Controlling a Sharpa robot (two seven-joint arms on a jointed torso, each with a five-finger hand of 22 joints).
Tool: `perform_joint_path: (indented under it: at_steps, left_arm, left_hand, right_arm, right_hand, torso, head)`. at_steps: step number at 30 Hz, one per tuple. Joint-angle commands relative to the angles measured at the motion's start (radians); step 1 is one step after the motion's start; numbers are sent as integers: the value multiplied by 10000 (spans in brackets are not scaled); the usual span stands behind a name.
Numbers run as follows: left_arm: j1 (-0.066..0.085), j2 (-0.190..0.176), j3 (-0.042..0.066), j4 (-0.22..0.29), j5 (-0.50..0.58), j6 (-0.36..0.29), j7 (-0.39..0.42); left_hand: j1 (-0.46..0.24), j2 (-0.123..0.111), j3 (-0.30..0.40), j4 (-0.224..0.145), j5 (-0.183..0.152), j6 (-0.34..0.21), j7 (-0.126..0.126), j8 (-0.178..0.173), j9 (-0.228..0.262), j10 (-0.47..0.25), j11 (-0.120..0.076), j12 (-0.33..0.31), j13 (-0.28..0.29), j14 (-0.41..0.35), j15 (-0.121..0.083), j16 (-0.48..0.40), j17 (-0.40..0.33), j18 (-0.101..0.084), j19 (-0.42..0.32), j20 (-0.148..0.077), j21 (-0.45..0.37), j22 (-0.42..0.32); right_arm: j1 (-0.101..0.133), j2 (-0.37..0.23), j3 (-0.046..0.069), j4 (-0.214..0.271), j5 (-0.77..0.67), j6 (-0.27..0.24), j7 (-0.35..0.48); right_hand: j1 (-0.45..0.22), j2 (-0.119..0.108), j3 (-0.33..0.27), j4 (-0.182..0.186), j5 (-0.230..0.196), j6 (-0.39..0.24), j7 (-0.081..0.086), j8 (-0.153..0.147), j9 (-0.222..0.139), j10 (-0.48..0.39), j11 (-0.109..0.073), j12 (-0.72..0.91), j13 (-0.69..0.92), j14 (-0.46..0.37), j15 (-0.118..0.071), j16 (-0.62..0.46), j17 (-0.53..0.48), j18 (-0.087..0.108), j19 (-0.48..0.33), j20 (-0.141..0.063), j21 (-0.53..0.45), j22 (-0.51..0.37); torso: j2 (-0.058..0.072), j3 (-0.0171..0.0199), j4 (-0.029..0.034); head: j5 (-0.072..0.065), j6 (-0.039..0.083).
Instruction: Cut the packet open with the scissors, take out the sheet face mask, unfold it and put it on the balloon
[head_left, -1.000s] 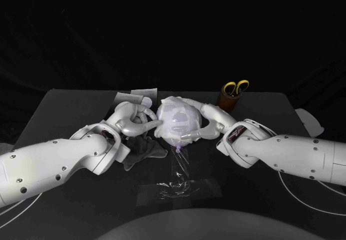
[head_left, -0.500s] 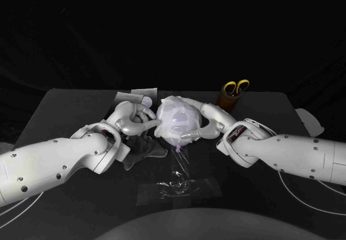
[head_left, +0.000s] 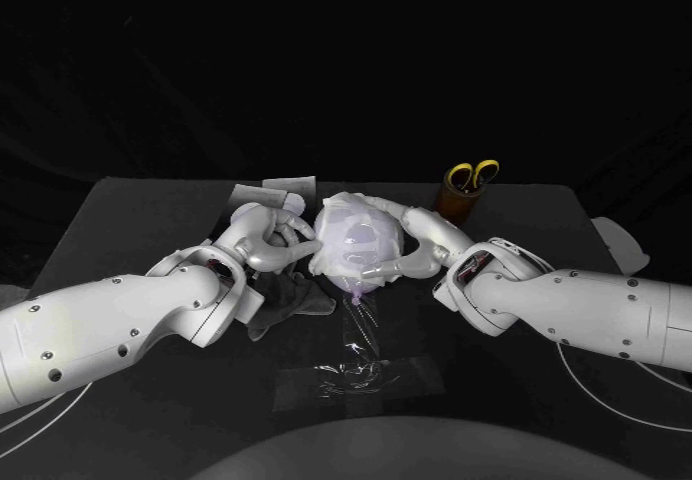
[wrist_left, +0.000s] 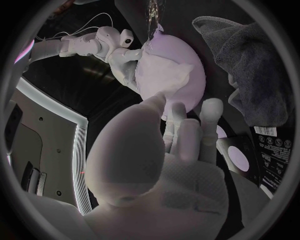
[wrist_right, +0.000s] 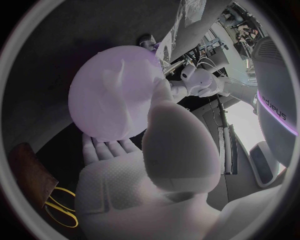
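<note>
**Mask on balloon; L hand barely moved in last sec**

Little changed vs a sec ago; the left hand (head_left: 270, 238) shifted a shade at the balloon's left flank, fingers drawn slightly in and down; everything else held as it was.

The mask (head_left: 351, 235) lay draped over the balloon (wrist_left: 190, 60), wrinkled, w/ bare purple skin showing past its edge in the left wrist view; the balloon stood mid-table, between the two hands.

The right hand (head_left: 411, 245) clasped the balloon from the right side, fingers over the top and under the bottom, steadying it; no change there. The left hand gripped nothing that I could see; its fingers (wrist_left: 178, 117) were loosely apart, tips just at the mask's edge, more a smoothing touch than a pinch.

The scissors (head_left: 472, 176) stood handles-up in the brown holder (head_left: 460, 205) at the back right, well apart from both hands; the cut packet (head_left: 281, 188) lay just behind the left hand; a dark cloth (head_left: 286, 298) sat on the table (head_left: 144, 215) near the left wrist.

Judgement: cutting, pulling out and unfolding looked done; only final fitting left, approx; such a small move suggested pressing the left edge down. Risk: wet sheet could slide or lift if the right hand let go too soon.
</note>
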Motion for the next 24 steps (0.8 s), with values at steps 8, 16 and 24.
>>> perform_joint_path:
  at_steps: [8,16,24]
  left_arm:
    - [2,62,9,50,91,400,-42]
    - [2,106,9,48,189,585,-41]
    - [2,196,9,24,266,682,-58]
  left_hand:
    - [-208,-67,-181,135,19,250,-11,-370,-421,793,-25,743,1040,223,9,238,502,-213,372,4,401,483]
    - [-328,-38,-347,124,19,178,51,-758,-771,1215,29,1158,1714,355,51,388,855,-291,619,30,699,845]
    - [-314,74,-397,112,19,335,50,-911,-956,1703,28,1555,2440,442,55,482,1072,-327,754,42,874,1050]
  right_arm:
    - [-64,17,-49,1,-17,450,-93]
    - [-64,23,-49,0,-16,450,-94]
    - [-64,32,-49,-5,-16,454,-96]
  right_hand:
    - [8,122,41,1,-64,61,1555,26,9,-30,46,37,11,-87,0,-20,-11,-122,88,-7,26,-11]
    - [8,147,55,0,-65,78,1558,31,13,-13,55,41,13,-85,2,-19,-12,-127,92,-7,26,-12]
    - [8,147,55,0,-65,78,1558,31,13,-13,55,41,13,-85,2,-19,-12,-127,92,-7,26,-12]
  torso:
    - [4,-8,3]
    - [6,-8,0]
    - [3,-4,-2]
  head:
    - [-15,3]
    - [-16,6]
    - [-18,2]
